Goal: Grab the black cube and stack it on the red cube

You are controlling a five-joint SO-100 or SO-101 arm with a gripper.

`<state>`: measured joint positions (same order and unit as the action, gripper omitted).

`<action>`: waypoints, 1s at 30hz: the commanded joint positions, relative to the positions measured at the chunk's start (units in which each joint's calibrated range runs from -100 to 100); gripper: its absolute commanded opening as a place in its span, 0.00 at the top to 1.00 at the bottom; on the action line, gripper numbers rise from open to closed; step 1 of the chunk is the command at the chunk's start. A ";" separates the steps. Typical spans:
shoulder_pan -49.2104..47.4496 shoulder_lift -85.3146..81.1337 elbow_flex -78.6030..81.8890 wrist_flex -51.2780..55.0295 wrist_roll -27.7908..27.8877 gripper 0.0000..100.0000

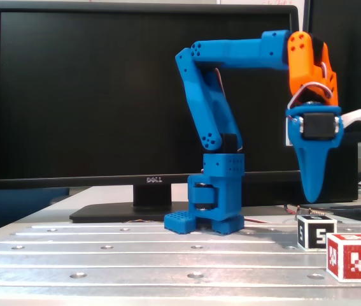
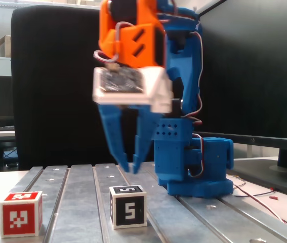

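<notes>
The black cube (image 1: pixel 316 233) (image 2: pixel 128 206), with white edges and a white "5", stands on the metal table. The red cube (image 1: pixel 353 257) (image 2: pixel 22 213), with a white pixel pattern, stands apart from it, nearer the camera in one fixed view and to the left in the other. My blue gripper (image 1: pixel 312 194) (image 2: pixel 130 169) points straight down, hanging a little above the black cube. Its fingers (image 2: pixel 118 142) are only slightly apart at the tips and hold nothing.
The arm's blue base (image 1: pixel 215 197) (image 2: pixel 194 167) is bolted on the slotted aluminium table (image 1: pixel 135 255). A large Dell monitor (image 1: pixel 104 95) stands behind it. Loose red wires (image 2: pixel 264 195) lie near the base.
</notes>
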<state>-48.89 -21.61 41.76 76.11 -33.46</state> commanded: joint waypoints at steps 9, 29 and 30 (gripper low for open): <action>-1.20 -0.78 1.35 -0.22 0.00 0.98; -3.94 0.05 1.53 -0.30 0.05 0.70; -3.94 0.05 1.53 -0.30 0.05 0.70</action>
<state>-52.81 -21.44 43.48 76.19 -33.46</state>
